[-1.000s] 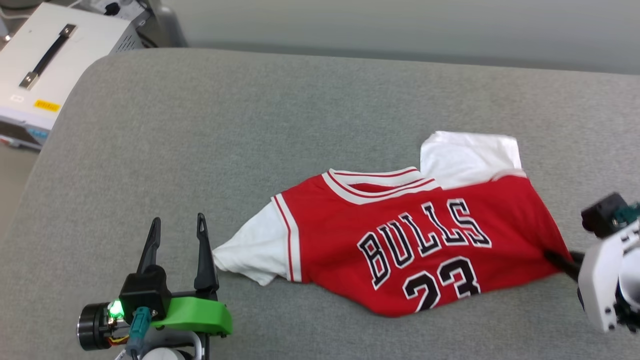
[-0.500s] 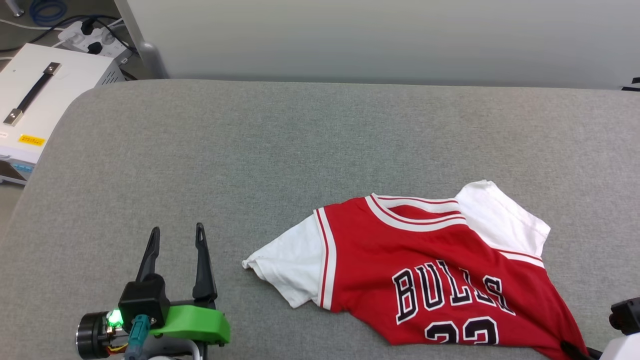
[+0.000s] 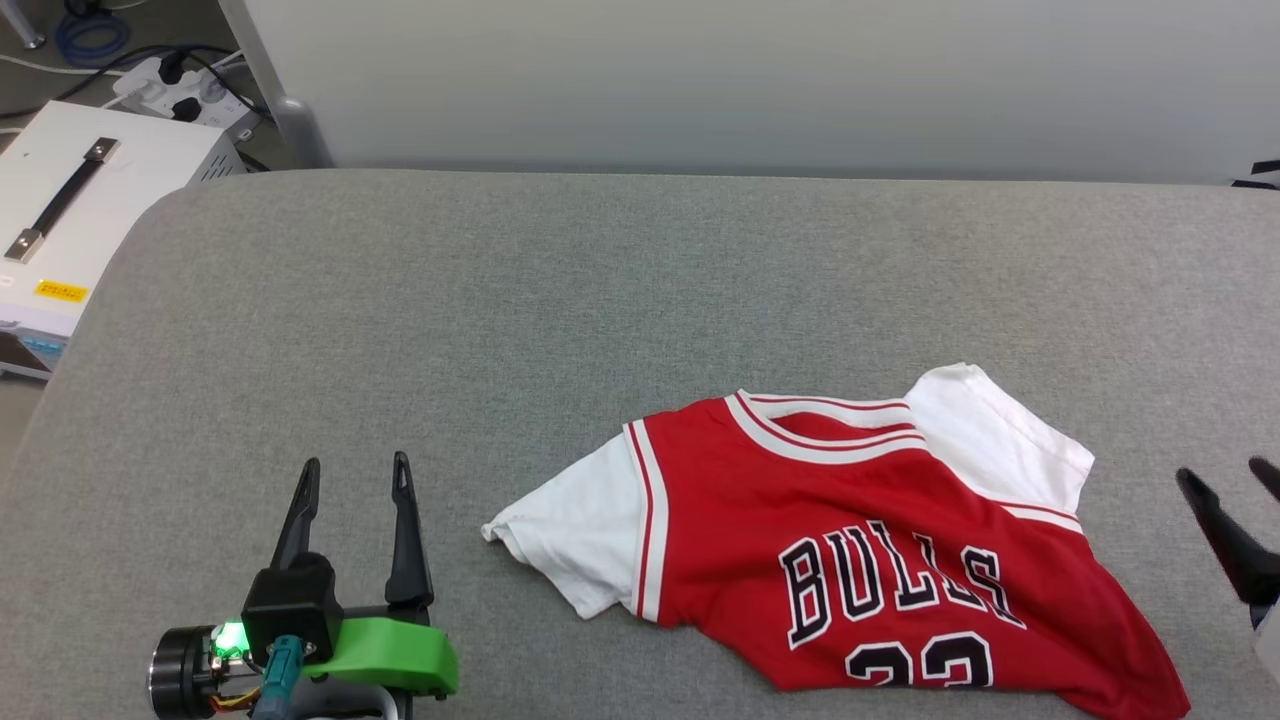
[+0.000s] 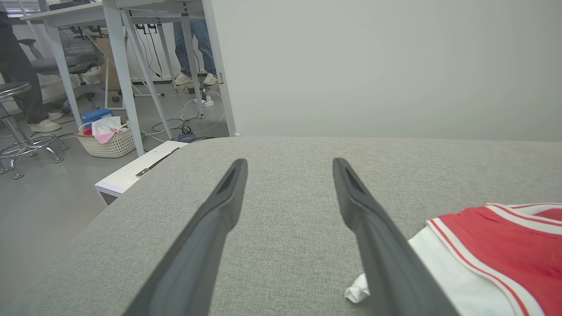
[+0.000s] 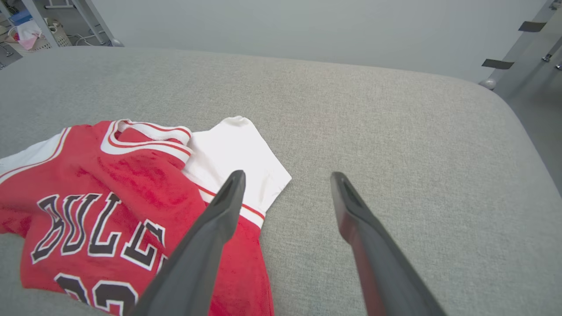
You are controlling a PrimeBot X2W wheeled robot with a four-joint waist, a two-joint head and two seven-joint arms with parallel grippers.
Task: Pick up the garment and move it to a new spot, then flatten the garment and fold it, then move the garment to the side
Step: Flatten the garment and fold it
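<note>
The garment, a red jersey with white sleeves and black "BULLS 23" lettering face up, lies rumpled on the grey padded table at the lower right. In the right wrist view the garment lies left of and under my left-hand finger. My right gripper stands open just right of the jersey, apart from it, with nothing held; the same right gripper shows spread fingers over bare table. My left gripper is open at the lower left, a short way from the white sleeve. The left gripper is empty.
A white equipment case with a black handle sits off the table's left edge, with a power strip and cables behind it. A pale wall runs behind the table. In the left wrist view, desks, a stool, a wicker basket and a person's legs show beyond.
My right gripper has opened and let go of the jersey's lower right corner, then lifted away to the right. The head camera tilted up earlier. The left gripper stayed put.
</note>
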